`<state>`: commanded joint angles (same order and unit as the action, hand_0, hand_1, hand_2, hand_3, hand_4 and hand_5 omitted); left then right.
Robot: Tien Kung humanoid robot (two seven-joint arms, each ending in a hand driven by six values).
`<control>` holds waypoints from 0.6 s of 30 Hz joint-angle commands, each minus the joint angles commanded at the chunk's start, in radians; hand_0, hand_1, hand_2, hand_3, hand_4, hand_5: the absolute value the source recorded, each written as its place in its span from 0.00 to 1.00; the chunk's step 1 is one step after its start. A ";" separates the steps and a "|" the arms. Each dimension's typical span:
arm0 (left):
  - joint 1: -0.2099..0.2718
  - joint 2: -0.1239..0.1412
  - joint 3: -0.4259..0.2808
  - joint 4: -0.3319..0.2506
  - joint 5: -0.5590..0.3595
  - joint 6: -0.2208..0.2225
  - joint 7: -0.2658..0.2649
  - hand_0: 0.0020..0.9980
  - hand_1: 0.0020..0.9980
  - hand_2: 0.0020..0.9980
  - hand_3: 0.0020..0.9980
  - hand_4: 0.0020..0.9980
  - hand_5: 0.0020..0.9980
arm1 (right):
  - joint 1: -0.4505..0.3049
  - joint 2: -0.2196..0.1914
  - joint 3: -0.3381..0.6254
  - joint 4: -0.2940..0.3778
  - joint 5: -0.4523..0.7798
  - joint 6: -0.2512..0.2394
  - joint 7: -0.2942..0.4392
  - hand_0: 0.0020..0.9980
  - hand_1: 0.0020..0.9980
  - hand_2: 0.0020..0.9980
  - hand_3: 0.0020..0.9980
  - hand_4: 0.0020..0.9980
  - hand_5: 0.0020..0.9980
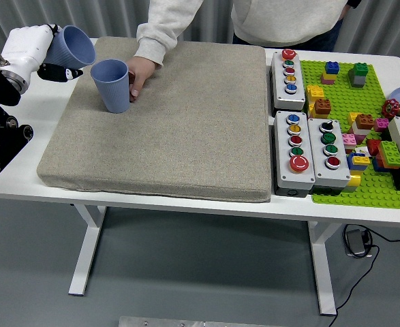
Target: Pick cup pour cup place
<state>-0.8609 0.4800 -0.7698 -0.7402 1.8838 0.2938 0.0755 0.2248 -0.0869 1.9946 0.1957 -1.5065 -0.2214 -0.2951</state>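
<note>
My left hand [46, 56], white with black fingertips, is shut on a blue cup [73, 45] and holds it tilted above the table's far left corner, mouth toward the right. A second blue cup [112, 84] stands upright on the grey mat [165, 129], just right of the held cup. A person's hand [140, 73] in a light sleeve touches that standing cup from the right. My right arm is out of view.
White button boxes [289, 70], [294, 150], [329, 144] stand right of the mat. A green baseplate [363, 184] with loose bricks fills the far right. The person stands at the table's far side.
</note>
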 joint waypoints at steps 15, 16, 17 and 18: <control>-0.007 0.001 -0.002 -0.012 0.113 0.007 0.019 0.49 0.51 0.51 0.54 0.73 0.09 | 0.001 -0.002 0.002 0.000 -0.001 0.003 0.000 0.68 0.61 0.59 0.59 0.00 0.14; -0.008 0.002 -0.003 -0.013 0.134 0.008 0.021 0.49 0.51 0.51 0.54 0.73 0.09 | 0.002 -0.002 0.003 0.000 -0.001 0.003 0.001 0.68 0.61 0.59 0.59 0.00 0.14; -0.009 0.002 -0.003 -0.014 0.147 0.008 0.022 0.49 0.51 0.51 0.54 0.73 0.09 | 0.002 -0.002 0.003 0.000 -0.001 0.003 0.000 0.68 0.61 0.59 0.59 0.00 0.14; -0.010 0.003 -0.003 -0.015 0.158 0.008 0.022 0.49 0.51 0.51 0.54 0.73 0.09 | 0.002 -0.002 0.003 0.000 0.000 0.003 0.000 0.68 0.61 0.59 0.59 0.00 0.14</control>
<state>-0.8706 0.4827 -0.7727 -0.7550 2.0418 0.3019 0.0980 0.2271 -0.0891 1.9971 0.1955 -1.5068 -0.2185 -0.2950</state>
